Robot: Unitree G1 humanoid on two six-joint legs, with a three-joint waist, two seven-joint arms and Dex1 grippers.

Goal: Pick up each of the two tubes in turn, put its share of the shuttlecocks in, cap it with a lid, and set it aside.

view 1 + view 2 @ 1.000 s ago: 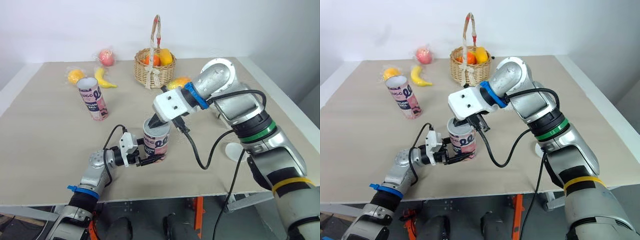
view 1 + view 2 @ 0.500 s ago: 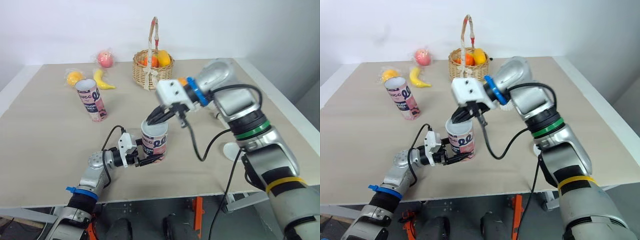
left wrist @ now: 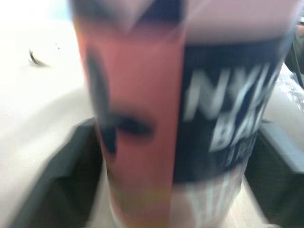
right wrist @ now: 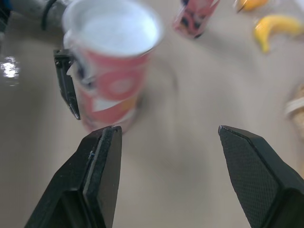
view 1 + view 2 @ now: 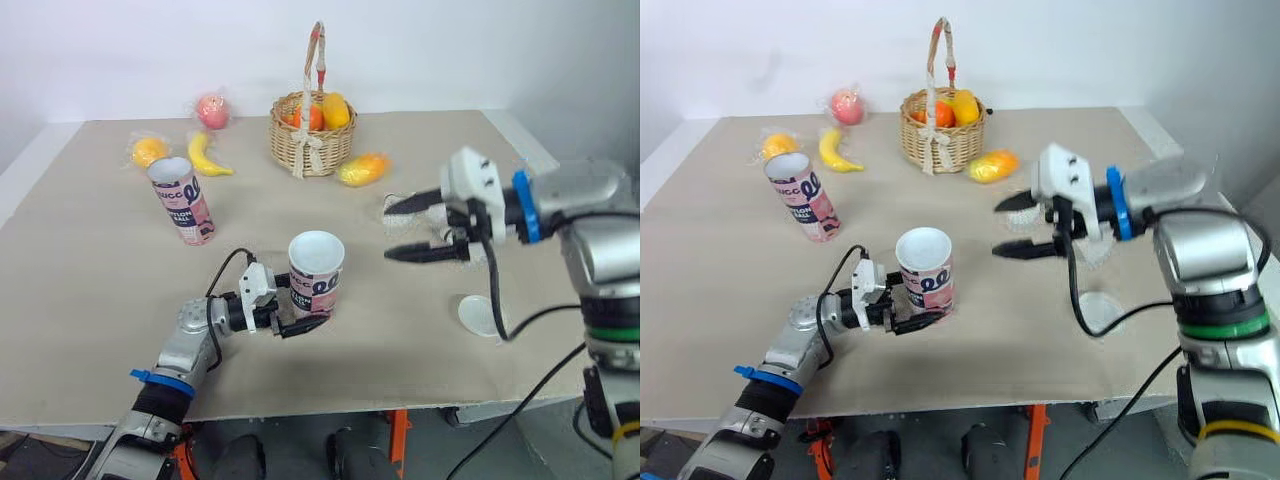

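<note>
Left end effector (image 5: 297, 320) releasing centre-frame tube (image 5: 316, 272) near base; right end effector (image 5: 390, 232) gaping empty, frame right. Low release probably risking a tipped tube.

Near tube (image 5: 316, 278) stands in front; second tube (image 5: 183, 200) behind-left, basket (image 5: 330, 152) farther back (lid (image 5: 480, 314) at right)

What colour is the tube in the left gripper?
The tube is pink with a navy panel and white lettering, clearest in the left wrist view.
</note>
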